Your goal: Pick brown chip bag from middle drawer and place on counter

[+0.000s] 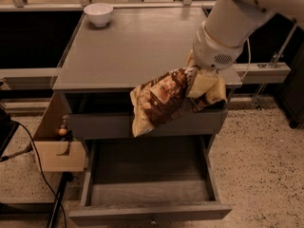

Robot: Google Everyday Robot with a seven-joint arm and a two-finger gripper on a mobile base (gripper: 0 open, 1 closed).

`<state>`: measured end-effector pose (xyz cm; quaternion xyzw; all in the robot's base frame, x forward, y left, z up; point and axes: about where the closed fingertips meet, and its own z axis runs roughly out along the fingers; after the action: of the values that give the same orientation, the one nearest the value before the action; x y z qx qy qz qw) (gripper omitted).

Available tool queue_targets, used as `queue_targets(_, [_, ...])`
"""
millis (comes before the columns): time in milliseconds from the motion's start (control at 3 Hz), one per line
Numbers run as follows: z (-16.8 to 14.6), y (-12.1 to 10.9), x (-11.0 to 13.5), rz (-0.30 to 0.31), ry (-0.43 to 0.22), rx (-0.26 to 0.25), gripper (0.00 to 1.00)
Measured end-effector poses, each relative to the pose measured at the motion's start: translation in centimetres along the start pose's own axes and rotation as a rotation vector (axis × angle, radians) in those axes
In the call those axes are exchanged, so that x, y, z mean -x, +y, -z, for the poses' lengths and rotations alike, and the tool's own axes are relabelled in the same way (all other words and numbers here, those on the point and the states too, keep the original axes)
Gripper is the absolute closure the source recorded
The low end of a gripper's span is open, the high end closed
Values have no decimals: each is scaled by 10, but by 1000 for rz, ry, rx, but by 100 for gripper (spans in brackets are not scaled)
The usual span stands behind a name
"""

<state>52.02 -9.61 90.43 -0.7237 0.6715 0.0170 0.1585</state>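
Note:
The brown chip bag (164, 101) hangs in the air in front of the cabinet, at about the level of the counter's front edge, tilted down to the left. My gripper (202, 82) is under the white arm's wrist, shut on the bag's right end. The counter (137, 46) lies behind and left of the bag. The middle drawer (149, 186) is pulled open below, and its grey floor holds nothing.
A white bowl (99, 14) stands at the counter's far left corner. A closed upper drawer front (95, 125) sits under the counter. A wooden box (56, 151) and a black cable (35, 160) are on the floor at the left. A rail (266, 70) runs at the right.

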Motion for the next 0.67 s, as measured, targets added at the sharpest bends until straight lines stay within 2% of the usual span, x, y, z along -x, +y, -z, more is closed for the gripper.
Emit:
queue_targets(333, [43,-27,15,8,-5,-45,100])
queue_targets(667, [55,-52,27,22,-11,-67,100])
